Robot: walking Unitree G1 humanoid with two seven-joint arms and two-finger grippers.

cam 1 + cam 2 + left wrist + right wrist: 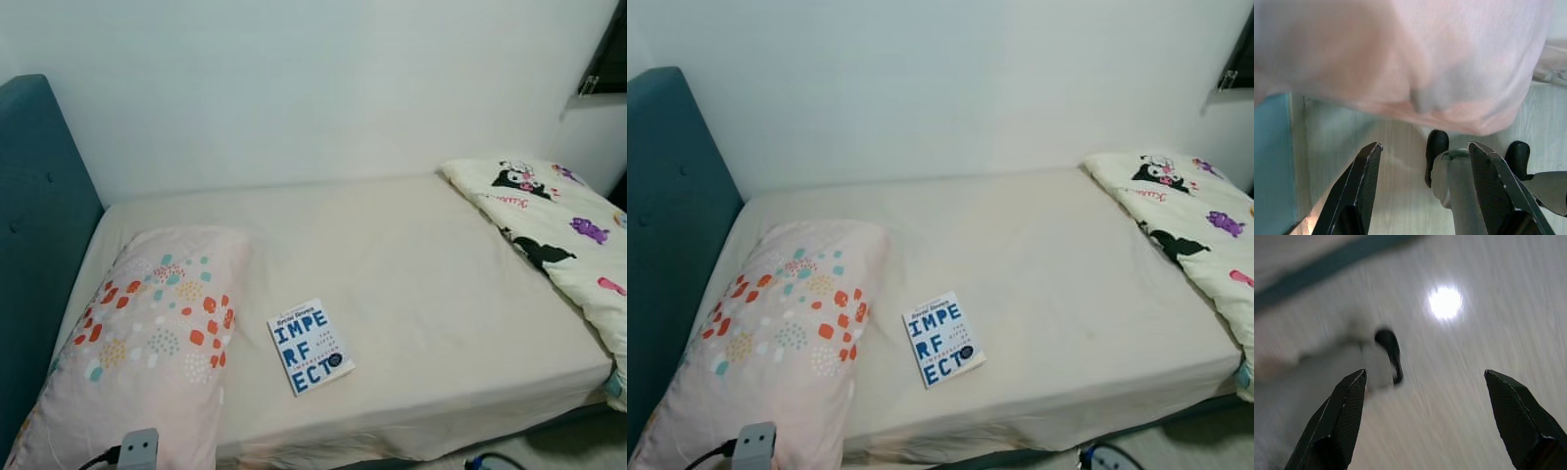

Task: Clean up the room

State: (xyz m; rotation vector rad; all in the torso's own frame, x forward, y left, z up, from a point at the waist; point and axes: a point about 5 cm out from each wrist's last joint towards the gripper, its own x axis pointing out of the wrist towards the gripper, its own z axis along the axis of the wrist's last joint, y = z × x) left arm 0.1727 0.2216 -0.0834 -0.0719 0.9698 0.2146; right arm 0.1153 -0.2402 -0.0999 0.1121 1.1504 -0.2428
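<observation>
Nearest: patterned pillow (147,343) against the teal headboard (39,235). Beside it, white paperback with blue lettering (311,346) stray on the bed (421,284), likely next to tidy. Both end effectors, left (1422,161) and right (1425,396), spread, empty, hanging above floor.

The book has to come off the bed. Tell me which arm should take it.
Probably the left. The book lies near the pillow on the robot's left, and the left gripper, open, hangs below that pillow's edge.
</observation>
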